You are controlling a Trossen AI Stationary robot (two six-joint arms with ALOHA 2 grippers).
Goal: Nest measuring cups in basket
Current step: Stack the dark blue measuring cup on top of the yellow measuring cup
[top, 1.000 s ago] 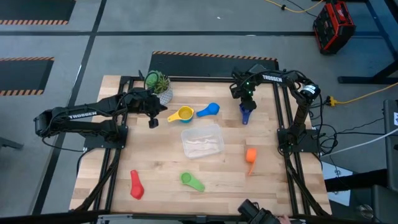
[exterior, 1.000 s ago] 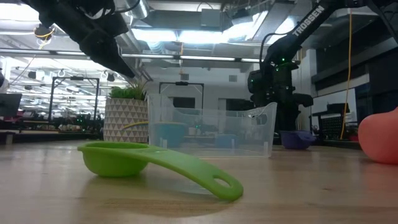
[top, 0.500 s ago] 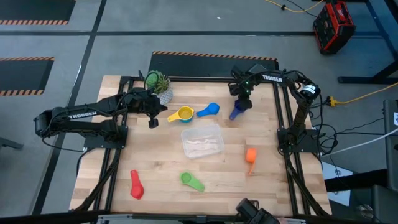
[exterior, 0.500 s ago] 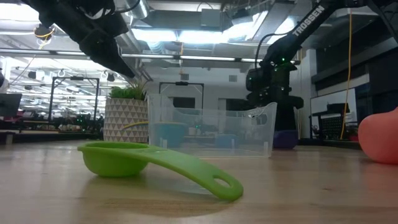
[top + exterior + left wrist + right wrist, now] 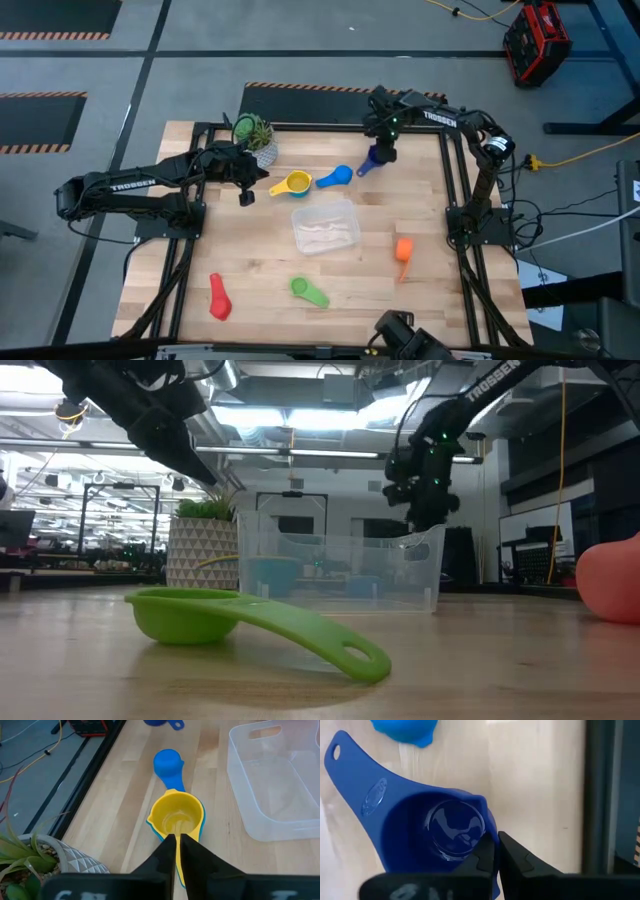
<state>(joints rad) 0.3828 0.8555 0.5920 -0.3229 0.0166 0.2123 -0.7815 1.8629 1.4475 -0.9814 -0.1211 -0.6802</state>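
Observation:
My right gripper [image 5: 384, 152] hangs over the table's far right part, shut on the dark blue measuring cup [image 5: 427, 827], which is in the air. The light blue cup [image 5: 336, 178] and the yellow cup [image 5: 297, 183] lie side by side on the table, just beyond the clear basket [image 5: 325, 226]. The orange cup [image 5: 403, 248], the green cup [image 5: 308, 291] and the red cup [image 5: 219, 297] lie nearer the front. My left gripper [image 5: 176, 841] is shut and holds nothing. It hovers left of the yellow cup [image 5: 177, 817]. My right gripper pinches the dark blue cup's wall at the rim [image 5: 487, 832], on the side opposite the handle [image 5: 350, 760]. One finger stands inside the bowl and one outside. The fingers come from above, pointing steeply down. The cup is lifted clear of the table, its mouth facing up.
A potted green plant [image 5: 255, 134] stands at the far left, close to my left arm. Black frame rails [image 5: 455, 200] run along the table's sides. Bare wood lies between the basket and the front cups.
My right gripper has risen and gone toward the table's far left with the dark blue cup, rolling as it went. The cup has come off the table, and its handle has swung from pointing toward the near edge to pointing toward the light blue cup.

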